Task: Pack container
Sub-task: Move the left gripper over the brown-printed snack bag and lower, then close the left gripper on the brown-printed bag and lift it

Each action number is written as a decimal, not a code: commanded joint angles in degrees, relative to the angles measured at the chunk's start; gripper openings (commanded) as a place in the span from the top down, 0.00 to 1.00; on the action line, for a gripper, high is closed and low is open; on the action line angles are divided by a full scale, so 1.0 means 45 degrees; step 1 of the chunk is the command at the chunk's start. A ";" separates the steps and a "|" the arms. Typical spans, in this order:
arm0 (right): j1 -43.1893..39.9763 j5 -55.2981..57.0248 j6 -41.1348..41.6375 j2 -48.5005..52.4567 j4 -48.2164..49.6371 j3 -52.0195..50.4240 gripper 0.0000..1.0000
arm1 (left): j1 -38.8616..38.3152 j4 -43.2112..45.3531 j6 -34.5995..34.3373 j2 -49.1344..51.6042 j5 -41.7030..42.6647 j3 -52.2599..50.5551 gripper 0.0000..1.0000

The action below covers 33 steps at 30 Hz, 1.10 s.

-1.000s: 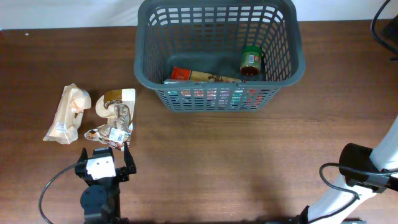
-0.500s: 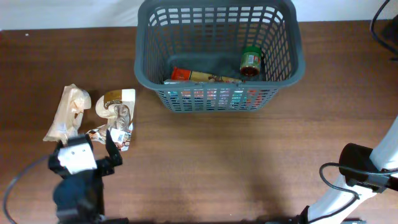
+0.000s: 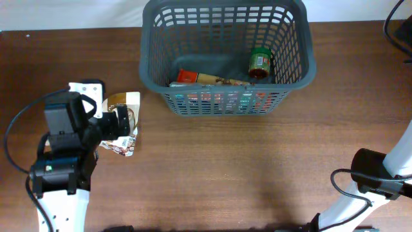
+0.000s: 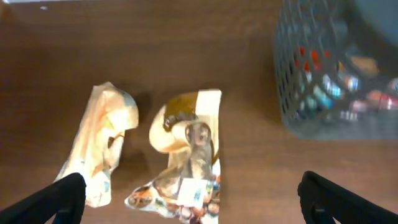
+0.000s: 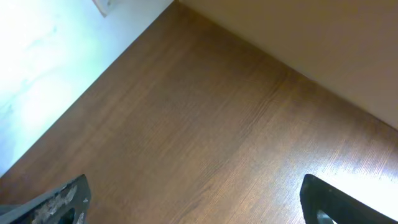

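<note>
Dark brown wooden desk (image 3: pixel 257 167), grey lattice container (image 3: pixel 222 102) standing at far centre, pale crumpled bag (image 4: pixel 102 146) and printed pouch (image 4: pixel 189 155) lying just apart at left.

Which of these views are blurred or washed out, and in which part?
Overhead: sharp, evenly lit. Left wrist: soft overall, the container at the right edge most smeared. Right wrist: table grain clear, but a white washed-out patch at upper left.

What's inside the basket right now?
The basket holds a green-lidded jar near its right wall and a long red-and-tan pack along the near wall. Red and blue show through the near slots; the wall hides what they are.
</note>
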 commanded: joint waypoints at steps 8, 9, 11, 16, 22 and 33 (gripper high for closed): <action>0.0024 0.0024 0.0160 -0.0039 0.0039 0.0015 0.01 | -0.0019 -0.0573 0.2579 0.3929 -0.0860 0.0330 0.01; 0.0024 0.0024 0.0160 -0.0039 0.0039 0.0015 0.01 | 0.0058 -0.0437 0.2579 0.4648 -0.0996 0.0330 0.01; 0.0024 0.0024 0.0160 -0.0039 0.0039 0.0015 0.01 | 0.0233 -0.0146 0.2516 0.5537 -0.0976 0.0330 0.01; 0.0024 0.0019 0.0160 -0.0039 0.0039 0.0015 0.01 | 0.0641 0.0529 0.2152 0.6883 -0.0758 0.0330 0.01; 0.0024 0.0019 0.0160 -0.0039 0.0039 0.0015 0.01 | 0.0976 0.1491 0.2137 0.7684 0.0092 0.0325 0.01; 0.0024 0.0024 0.0160 -0.0039 0.0039 0.0015 0.01 | 0.0976 0.2540 0.1899 0.9112 0.0617 0.0325 0.01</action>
